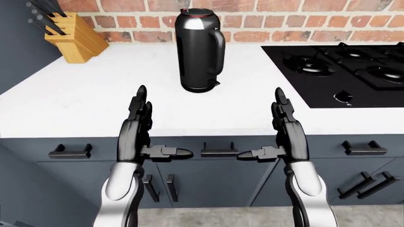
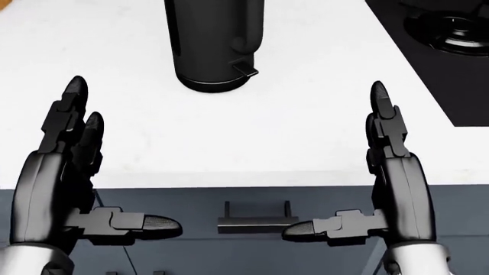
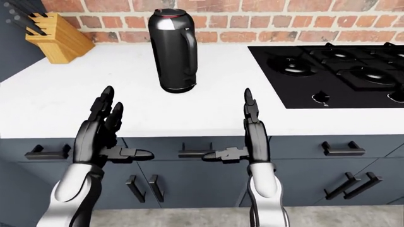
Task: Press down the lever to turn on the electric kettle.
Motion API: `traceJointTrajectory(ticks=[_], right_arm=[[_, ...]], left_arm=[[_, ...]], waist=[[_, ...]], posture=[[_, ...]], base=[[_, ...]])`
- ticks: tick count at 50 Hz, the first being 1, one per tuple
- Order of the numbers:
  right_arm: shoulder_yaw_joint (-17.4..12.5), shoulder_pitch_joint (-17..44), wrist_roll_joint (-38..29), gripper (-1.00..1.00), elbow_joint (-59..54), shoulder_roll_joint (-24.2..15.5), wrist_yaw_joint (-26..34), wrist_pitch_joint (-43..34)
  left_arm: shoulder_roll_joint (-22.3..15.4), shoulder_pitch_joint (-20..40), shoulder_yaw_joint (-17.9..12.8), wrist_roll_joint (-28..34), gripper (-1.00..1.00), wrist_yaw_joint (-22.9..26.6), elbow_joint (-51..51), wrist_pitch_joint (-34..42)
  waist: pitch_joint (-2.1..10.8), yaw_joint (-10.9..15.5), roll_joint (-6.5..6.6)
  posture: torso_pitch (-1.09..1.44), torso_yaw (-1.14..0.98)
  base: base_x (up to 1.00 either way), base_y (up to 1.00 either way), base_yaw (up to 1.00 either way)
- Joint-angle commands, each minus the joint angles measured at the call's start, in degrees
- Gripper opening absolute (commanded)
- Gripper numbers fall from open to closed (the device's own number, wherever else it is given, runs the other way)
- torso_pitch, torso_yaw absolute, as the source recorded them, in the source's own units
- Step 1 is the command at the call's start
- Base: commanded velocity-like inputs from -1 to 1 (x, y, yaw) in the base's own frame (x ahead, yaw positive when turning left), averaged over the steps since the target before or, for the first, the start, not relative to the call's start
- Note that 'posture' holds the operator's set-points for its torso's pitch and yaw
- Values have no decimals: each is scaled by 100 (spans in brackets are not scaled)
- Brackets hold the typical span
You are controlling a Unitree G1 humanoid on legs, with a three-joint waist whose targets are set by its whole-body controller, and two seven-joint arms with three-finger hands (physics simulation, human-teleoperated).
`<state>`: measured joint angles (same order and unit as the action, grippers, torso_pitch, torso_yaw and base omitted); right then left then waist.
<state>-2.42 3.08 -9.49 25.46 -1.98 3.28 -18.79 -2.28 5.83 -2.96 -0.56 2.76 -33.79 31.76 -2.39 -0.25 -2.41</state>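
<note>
No writing shows on the kettle, upright at top centre on the white counter with its lever low, well clear of my left hand and right hand, both spread wide at the counter's near edge.

The kettle stands upright on the bench, about midway between the near edge and the wall. To its left, in the far corner, stands a knife block — to its right lies the stove. Both hands, the left hand and the right hand, hover at the near edge, well apart from the kettle.
</note>
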Motion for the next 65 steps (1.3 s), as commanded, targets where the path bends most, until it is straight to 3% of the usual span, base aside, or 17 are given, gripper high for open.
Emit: traceJointTrajectory(ticks=[1, 6, 9, 10, 12, 18, 20, 22, 23, 26, 31, 35, 36, 39, 42, 47, 65], right_arm=[[57, 159, 25, 100, 289, 3, 10, 183], [23, 160, 33, 100, 373, -12, 24, 127], [20, 155, 32, 100, 378, -13, 25, 134], [17, 156, 37, 100, 348, -11, 20, 158], [18, 151, 24, 100, 367, -16, 21, 147], [-5, 120, 22, 100, 460, -20, 32, 110], [-4, 122, 19, 100, 470, -18, 30, 102], [3, 131, 15, 100, 460, -16, 29, 104], [5, 138, 14, 100, 449, -16, 29, 107], [5, 153, 11, 100, 442, -18, 31, 102], [31, 151, 5, 100, 464, -12, 46, 83], [36, 171, -51, 100, 396, -9, 4, 63], [42, 192, -65, 100, 418, -7, -1, 26], [5, 368, -127, 100, 546, -59, 43, -330], [-34, 514, -129, 100, 704, -89, 85, -594], [-117, 974, -295, 100, 813, -233, 175, -1151], [-164, 2001, -541, 100, 343, -487, 396, -1666]], left_arm=[[-48, 163, -102, 24, 100, -44, -283, -150], [-54, 206, -103, 26, 100, -51, -322, -95], [-55, 199, -106, 27, 100, -52, -308, -120], [-56, 185, -103, 38, 100, -54, -284, -153], [-54, 183, -112, 27, 100, -52, -308, -129], [-42, 152, -92, 31, 100, -61, -354, -120], [-47, 159, -100, 30, 100, -59, -355, -115], [-51, 150, -124, 20, 100, -54, -345, -130], [-53, 143, -136, 14, 100, -52, -348, -135], [-65, 154, -171, -7, 100, -52, -373, -106], [-66, 117, -178, -14, 100, -62, -362, -147], [-76, 112, -211, -38, 100, -64, -345, -163], [-78, 110, -215, -41, 100, -65, -364, -148], [-85, 103, -229, -53, 100, -64, -377, -144], [-71, 82, -190, -35, 100, -71, -361, -172], [-79, 82, -227, -55, 100, -64, -338, -190], [-71, 45, -228, -72, 100, -76, -254, -299]], waist=[[92, 20, 2], [22, -6, 305], [165, -30, 773], [136, 53, 593], [86, 55, 632], [74, 123, 332], [81, 145, 151], [192, 135, -198], [155, 56, -4], [103, 8, -29], [32, -6, 238], [110, -62, 737], [158, -63, 508], [181, -42, 445], [193, -1, 223], [291, 18, 224], [216, 36, 212]], posture=[[0, 0], [0, 0], [0, 0], [0, 0], [0, 0], [0, 0], [0, 0], [0, 0], [0, 0], [0, 0], [0, 0], [0, 0], [0, 0], [0, 0], [0, 0], [0, 0], [0, 0]], base=[[23, 0, 0], [22, 0, 0], [22, 0, 0], [21, 0, 0], [22, 0, 0], [22, 0, 0], [23, 0, 0], [22, 0, 0], [23, 0, 0], [22, 0, 0], [22, 0, 0], [16, 0, 0], [0, 0, 0], [0, 0, 0], [0, 0, 0], [0, 0, 0], [0, 0, 0]])
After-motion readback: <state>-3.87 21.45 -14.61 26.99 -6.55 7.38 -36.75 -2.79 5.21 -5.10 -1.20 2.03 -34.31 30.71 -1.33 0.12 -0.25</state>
